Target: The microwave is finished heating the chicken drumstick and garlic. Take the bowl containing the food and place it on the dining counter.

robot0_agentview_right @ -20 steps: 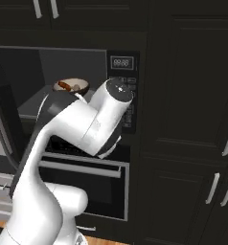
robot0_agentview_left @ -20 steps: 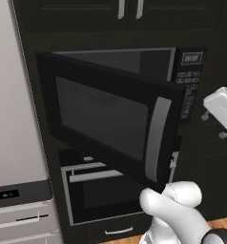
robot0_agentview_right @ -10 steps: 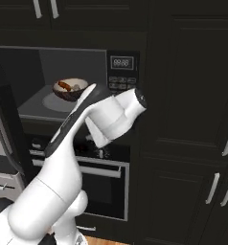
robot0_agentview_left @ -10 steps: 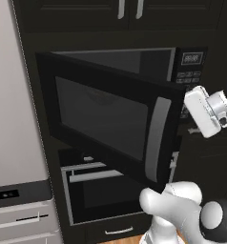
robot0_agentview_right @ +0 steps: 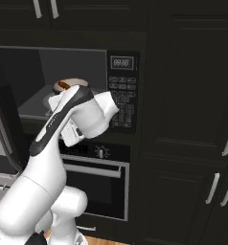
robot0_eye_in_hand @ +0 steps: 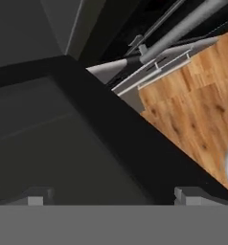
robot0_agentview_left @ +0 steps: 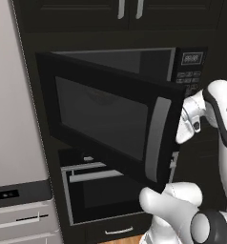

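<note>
Bowl (robot0_agentview_right: 70,86) sits on turntable inside microwave (robot0_agentview_right: 63,91), reddish drumstick (robot0_agentview_right: 63,85) visible at rim (garlic not discernible). Microwave door (robot0_agentview_left: 110,119) swung open leftward. Gripper (robot0_eye_in_hand: 111,197) at cavity mouth, fingertips wide apart, nothing between them. Oven (robot0_agentview_right: 101,179) below, wooden floor (robot0_eye_in_hand: 197,115) beyond.

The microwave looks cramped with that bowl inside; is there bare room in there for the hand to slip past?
Inside the microwave, the grey floor left of the bowl, toward the open door, looks bare. The bowl's right side is bare too: the robot's white arm, outside, only hides part of it, near the keypad.
</note>
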Motion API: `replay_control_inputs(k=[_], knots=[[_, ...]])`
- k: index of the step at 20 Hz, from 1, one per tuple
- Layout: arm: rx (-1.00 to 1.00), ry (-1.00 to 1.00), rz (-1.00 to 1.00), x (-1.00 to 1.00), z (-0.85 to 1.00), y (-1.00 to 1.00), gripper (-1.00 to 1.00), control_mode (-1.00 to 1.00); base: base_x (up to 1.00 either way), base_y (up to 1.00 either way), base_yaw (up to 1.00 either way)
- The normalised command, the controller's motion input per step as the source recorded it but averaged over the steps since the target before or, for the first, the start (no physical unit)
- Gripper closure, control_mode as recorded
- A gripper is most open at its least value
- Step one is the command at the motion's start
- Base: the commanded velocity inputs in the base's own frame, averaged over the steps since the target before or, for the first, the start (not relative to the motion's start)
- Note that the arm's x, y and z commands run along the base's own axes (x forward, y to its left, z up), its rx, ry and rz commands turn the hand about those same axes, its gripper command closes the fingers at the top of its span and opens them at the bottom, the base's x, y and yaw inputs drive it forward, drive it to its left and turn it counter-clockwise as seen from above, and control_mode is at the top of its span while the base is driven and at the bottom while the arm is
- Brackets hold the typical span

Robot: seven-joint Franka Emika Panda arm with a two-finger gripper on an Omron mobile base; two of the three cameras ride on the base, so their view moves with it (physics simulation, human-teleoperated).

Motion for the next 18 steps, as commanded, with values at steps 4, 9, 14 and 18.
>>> replay_control_inputs(k=[4, 9, 14, 18], knots=[[0.01, 0.00, 0.21, -0.86, 0.00, 1.00, -1.00, -1.00, 0.00, 0.00, 0.00], [0.01, 0.00, 0.17, -0.68, 0.00, 1.00, -1.00, -1.00, 0.00, 0.00, 0.00], [0.01, -0.06, 0.05, -0.25, 0.03, 1.00, -1.00, -1.00, 0.00, 0.00, 0.00], [0.00, -0.14, -0.01, 0.00, 0.24, 1.00, -1.00, -1.00, 0.00, 0.00, 0.00]])
